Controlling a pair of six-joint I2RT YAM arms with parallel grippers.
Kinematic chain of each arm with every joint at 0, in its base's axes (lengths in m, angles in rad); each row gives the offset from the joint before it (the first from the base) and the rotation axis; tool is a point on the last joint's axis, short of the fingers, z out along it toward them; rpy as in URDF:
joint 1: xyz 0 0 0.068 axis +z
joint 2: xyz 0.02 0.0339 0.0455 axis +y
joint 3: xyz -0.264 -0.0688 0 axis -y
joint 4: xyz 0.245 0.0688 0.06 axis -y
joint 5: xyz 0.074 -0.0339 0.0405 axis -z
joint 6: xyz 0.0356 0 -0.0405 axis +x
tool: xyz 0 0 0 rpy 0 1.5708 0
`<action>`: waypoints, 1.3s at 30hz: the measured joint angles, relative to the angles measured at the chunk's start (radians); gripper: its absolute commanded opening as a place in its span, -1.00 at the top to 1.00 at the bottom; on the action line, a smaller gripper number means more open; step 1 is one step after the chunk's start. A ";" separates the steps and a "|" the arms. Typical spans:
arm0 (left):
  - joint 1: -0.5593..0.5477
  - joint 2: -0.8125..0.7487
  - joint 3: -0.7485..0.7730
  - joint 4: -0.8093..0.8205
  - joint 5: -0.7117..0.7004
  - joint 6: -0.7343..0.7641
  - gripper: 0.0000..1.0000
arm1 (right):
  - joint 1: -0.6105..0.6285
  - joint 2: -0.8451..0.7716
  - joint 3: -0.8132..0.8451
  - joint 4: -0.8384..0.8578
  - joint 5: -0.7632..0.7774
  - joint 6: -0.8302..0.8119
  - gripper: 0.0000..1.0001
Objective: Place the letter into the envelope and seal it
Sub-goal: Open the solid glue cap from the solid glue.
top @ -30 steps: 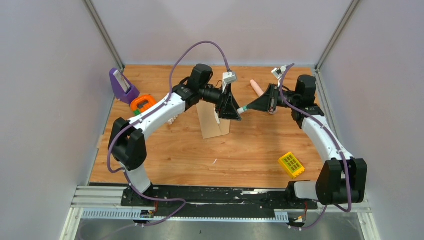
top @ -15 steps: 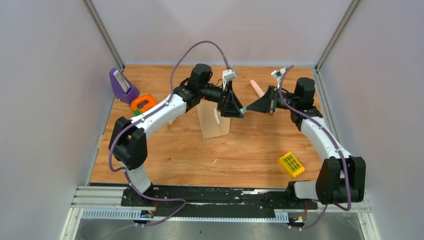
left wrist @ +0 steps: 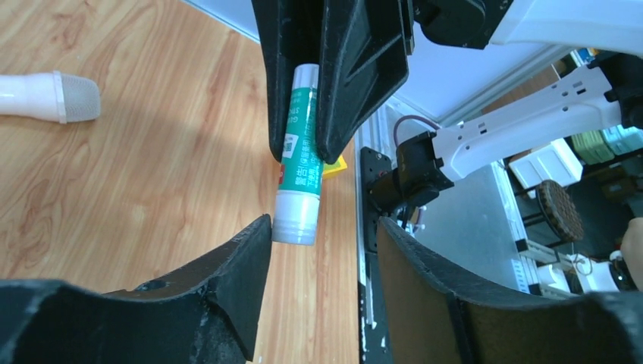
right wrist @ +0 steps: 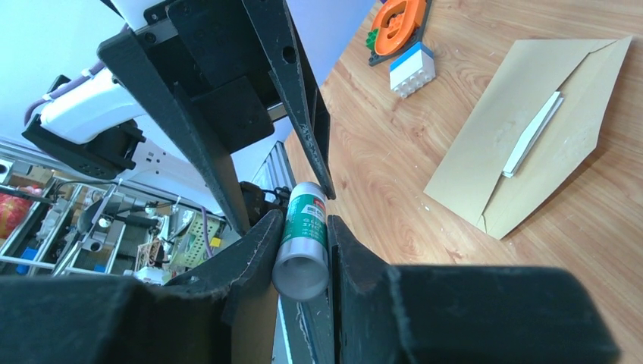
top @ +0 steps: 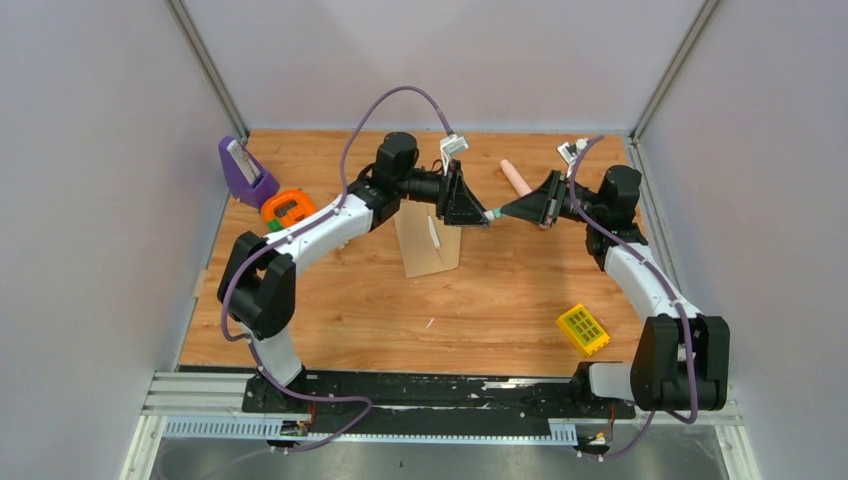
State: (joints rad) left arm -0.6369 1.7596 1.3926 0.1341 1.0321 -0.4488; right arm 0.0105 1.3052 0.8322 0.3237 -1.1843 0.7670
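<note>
1. Glue stick [left wrist: 299, 152] clamped in right gripper [right wrist: 303, 227]; left gripper [left wrist: 322, 231] spread open around its cap [left wrist: 296, 220].
2. Envelope [top: 425, 252] flat, frame centre from above; letter [top: 434, 233] edge at its mouth.
3. Paper light, floppy: press flap [right wrist: 576, 144] near crease.

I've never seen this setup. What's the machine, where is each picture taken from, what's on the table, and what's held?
Two robot arms are bolted to a wooden table, each ending in a two-finger pincer. The wide picture looks down from above and behind: left arm on the left, right arm on the right. The other two come from a camera on each wrist, so the black shapes along the bottom are that arm's own fingers. The right pincer is shut on a green-and-white glue stick. The left pincer is open around the stick's other end. On the table lies a tan envelope, flap open, the edge of a pale letter showing at its mouth. Nearby: a purple holder, an orange toy, a yellow block.
</note>
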 measured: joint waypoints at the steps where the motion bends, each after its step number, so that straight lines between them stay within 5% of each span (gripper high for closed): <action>1: 0.002 0.000 0.000 0.011 -0.001 -0.011 -0.17 | 0.000 0.000 -0.001 0.014 -0.002 0.012 1.00; 6: 0.005 0.000 -0.001 0.053 -0.005 -0.041 -0.23 | -0.020 0.000 -0.010 0.064 -0.012 0.064 1.00; 11: 0.004 0.000 -0.005 0.077 -0.011 -0.056 -0.52 | -0.045 0.002 -0.037 0.108 -0.005 0.124 1.00; 18: 0.002 0.002 -0.011 0.096 -0.022 -0.089 -0.53 | -0.054 0.031 -0.052 0.180 -0.004 0.209 1.00; 34: -0.010 0.046 -0.011 0.094 -0.040 -0.105 -0.01 | -0.054 0.066 -0.074 0.280 -0.011 0.294 1.00; 39: -0.009 0.049 -0.011 0.095 -0.040 -0.109 -0.01 | -0.054 0.066 -0.074 0.281 -0.019 0.298 1.00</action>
State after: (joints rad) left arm -0.6460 1.8088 1.3811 0.2287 0.9920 -0.5579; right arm -0.0433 1.3712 0.7578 0.6048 -1.2034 1.0649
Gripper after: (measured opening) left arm 0.503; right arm 0.261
